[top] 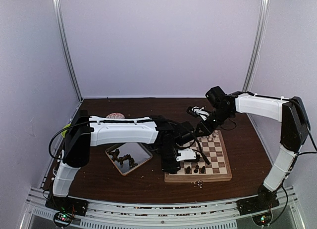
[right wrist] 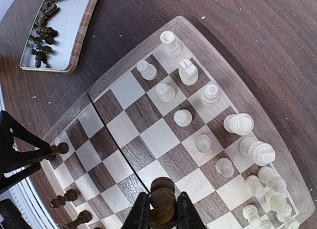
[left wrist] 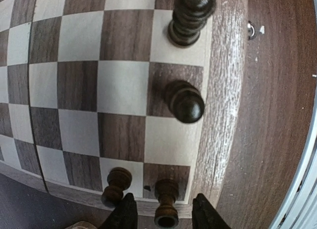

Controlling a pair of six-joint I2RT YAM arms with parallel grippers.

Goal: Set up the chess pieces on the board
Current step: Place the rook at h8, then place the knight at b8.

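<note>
The board (top: 218, 175) lies right of centre. Several cream chess pieces (right wrist: 238, 123) stand along its far side, and a few dark pieces (top: 196, 168) stand on its near row. My left gripper (left wrist: 166, 216) is low over the near left corner; it also shows in the top view (top: 174, 165). Its jaws are open on either side of a dark piece (left wrist: 167, 204) standing on the corner square, with a gap on each side. My right gripper (right wrist: 163, 214) is shut on a dark brown piece (right wrist: 163, 202), held above the board's middle; it also shows in the top view (top: 202, 126).
A silver tray (top: 141, 151) with several loose dark pieces (right wrist: 42, 33) sits left of the board. Small crumbs (top: 198, 183) lie before the board's near edge. A pink object (top: 115, 115) lies at the back left. White walls close in the table.
</note>
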